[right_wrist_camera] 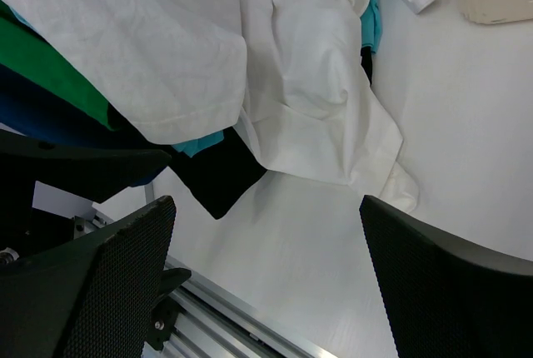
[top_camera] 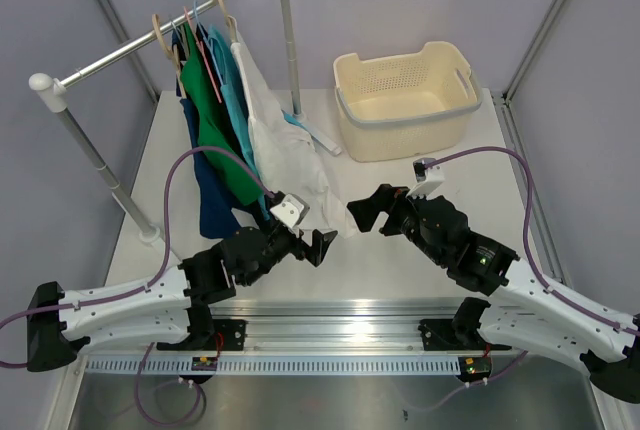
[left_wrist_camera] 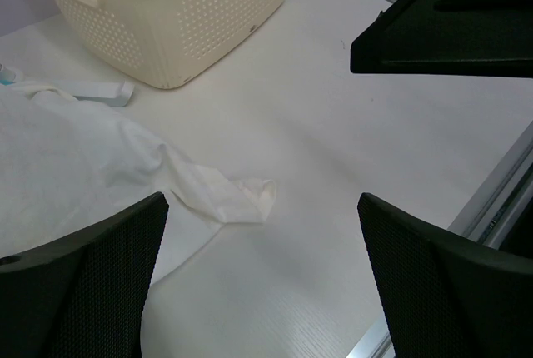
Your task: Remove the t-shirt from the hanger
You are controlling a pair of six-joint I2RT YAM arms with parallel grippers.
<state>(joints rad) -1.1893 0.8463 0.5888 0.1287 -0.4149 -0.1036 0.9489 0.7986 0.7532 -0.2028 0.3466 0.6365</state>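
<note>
Black left pincer (top_camera: pixel 311 236), right pincer (top_camera: pixel 371 212) wide, near t-shirt (top_camera: pixel 281 138)

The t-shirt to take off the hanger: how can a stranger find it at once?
Find the metal rail on the left of the table. Shirts hang from it in a row, and the t-shirt is the end one, nearest the cream basket. It alone is white, beside a light blue shirt and a green shirt, its hem lying on the table.

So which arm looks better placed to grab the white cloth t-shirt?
Probably the right: the right claw, open, faces the white cloth t-shirt; the left claw points toward the cream plastic basket.
</note>
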